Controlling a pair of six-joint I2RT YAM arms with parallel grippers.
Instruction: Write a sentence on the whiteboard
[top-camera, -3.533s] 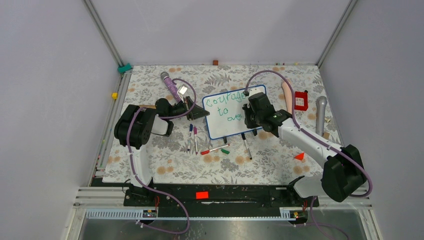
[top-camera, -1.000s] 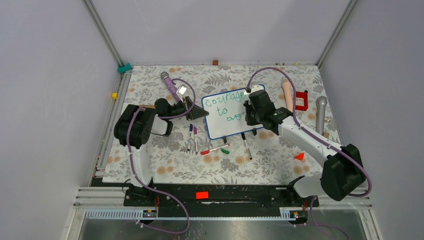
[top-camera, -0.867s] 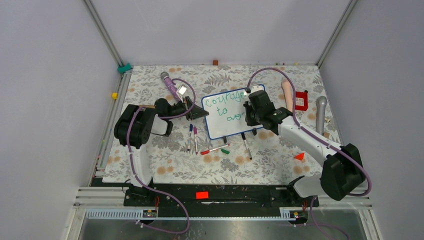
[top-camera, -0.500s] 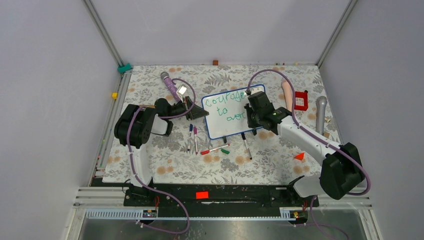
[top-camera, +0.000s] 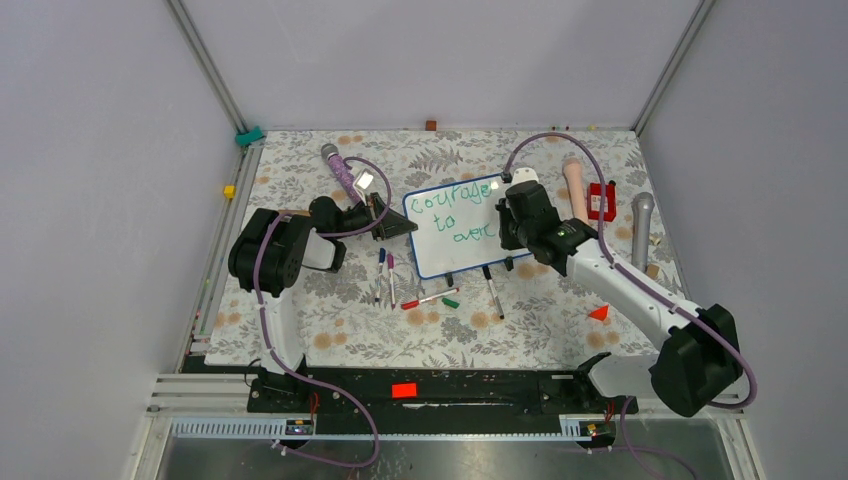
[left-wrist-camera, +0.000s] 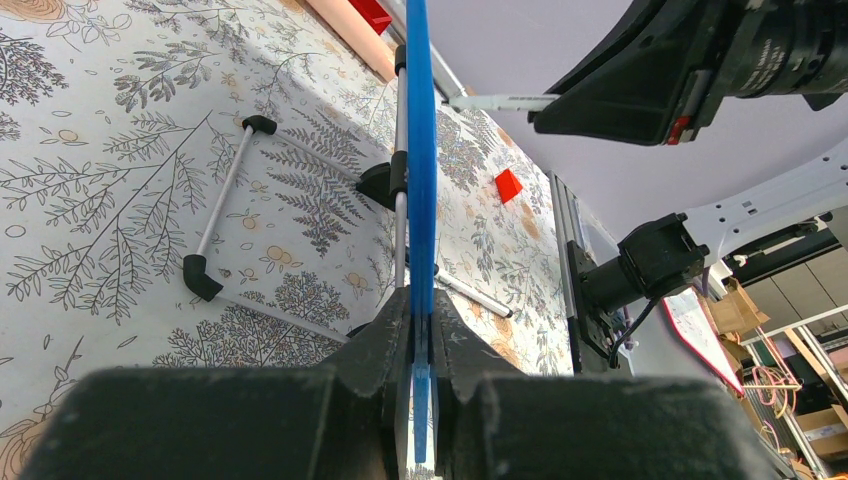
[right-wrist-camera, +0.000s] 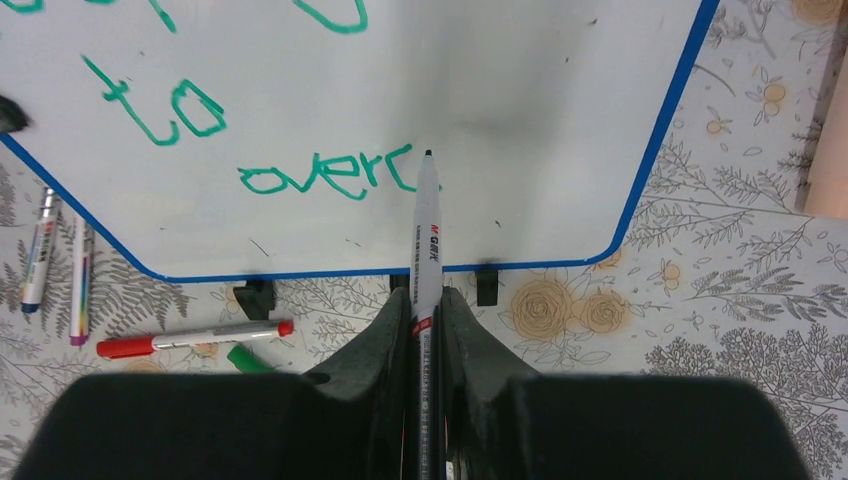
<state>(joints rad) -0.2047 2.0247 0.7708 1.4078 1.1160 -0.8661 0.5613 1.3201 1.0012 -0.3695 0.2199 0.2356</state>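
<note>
The whiteboard (top-camera: 440, 252) stands tilted in the middle of the mat, white with a blue frame and black clip feet. The sentence (top-camera: 455, 198) in green reads "courage", "to" and "overc" in three lines. My left gripper (top-camera: 392, 226) is shut on the board's left edge; the left wrist view shows the blue frame (left-wrist-camera: 421, 150) edge-on between the fingers of the left gripper (left-wrist-camera: 423, 330). My right gripper (right-wrist-camera: 425, 305) is shut on a white marker (right-wrist-camera: 427, 230). Its tip sits just right of the last "c" of the writing (right-wrist-camera: 325, 178). The right gripper (top-camera: 510, 232) hovers over the board's right part.
Loose markers (top-camera: 430, 298), a black pen (top-camera: 495, 297) and a green cap (top-camera: 450, 301) lie in front of the board. A purple microphone (top-camera: 340, 172) lies back left. A pink handle (top-camera: 576, 185), red box (top-camera: 601, 200) and grey microphone (top-camera: 641, 228) lie at right.
My right gripper has moved rightward along the third line with the marker. The green word there has grown from "ove" to "overc". The left gripper has held still.
</note>
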